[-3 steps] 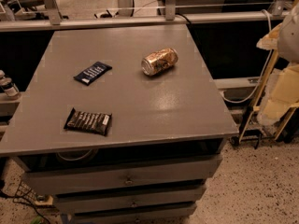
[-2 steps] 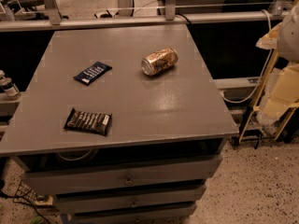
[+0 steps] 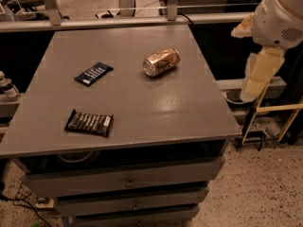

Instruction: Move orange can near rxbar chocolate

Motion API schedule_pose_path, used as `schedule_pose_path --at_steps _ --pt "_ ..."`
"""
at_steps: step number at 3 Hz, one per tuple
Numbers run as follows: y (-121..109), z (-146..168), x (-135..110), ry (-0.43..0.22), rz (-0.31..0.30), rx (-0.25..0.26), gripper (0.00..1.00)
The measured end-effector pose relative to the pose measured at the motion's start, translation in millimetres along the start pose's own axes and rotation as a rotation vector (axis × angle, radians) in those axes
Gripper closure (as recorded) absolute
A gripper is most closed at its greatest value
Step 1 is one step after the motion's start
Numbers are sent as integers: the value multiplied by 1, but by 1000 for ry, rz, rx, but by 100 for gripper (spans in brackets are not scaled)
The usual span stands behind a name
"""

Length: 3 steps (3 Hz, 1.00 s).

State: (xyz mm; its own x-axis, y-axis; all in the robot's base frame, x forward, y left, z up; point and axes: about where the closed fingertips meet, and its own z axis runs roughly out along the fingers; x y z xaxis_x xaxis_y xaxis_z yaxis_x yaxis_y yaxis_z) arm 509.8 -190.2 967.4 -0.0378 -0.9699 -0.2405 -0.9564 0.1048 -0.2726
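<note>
The orange can (image 3: pixel 161 62) lies on its side on the grey table (image 3: pixel 142 108), right of the middle towards the back, with its silver end facing front-left. The rxbar chocolate (image 3: pixel 89 123), dark brown-black with pale striped lettering, lies flat near the table's front left. My gripper (image 3: pixel 257 75) hangs at the end of the white arm (image 3: pixel 279 18), beyond the table's right edge, well right of the can and apart from it. It holds nothing that I can see.
A dark blue wrapper with white text (image 3: pixel 93 74) lies at the left middle of the table. Drawers (image 3: pixel 128 179) sit under the tabletop. A rail (image 3: pixel 118 21) runs behind the table. A yellow-framed stand (image 3: pixel 270 110) is on the floor at the right.
My arm and gripper have moved left, closer to the table's right edge. The can and both wrappers have not moved.
</note>
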Motion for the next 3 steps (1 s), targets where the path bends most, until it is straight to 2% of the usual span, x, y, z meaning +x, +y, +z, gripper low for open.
schedule_pose_path --at_steps 1,2,3 --pt "-40 30 -17 -32 -86 -9 0" --pt "-81 63 -40 -72 -141 14 0" --pt "-102 79 -56 -95 -165 42 0"
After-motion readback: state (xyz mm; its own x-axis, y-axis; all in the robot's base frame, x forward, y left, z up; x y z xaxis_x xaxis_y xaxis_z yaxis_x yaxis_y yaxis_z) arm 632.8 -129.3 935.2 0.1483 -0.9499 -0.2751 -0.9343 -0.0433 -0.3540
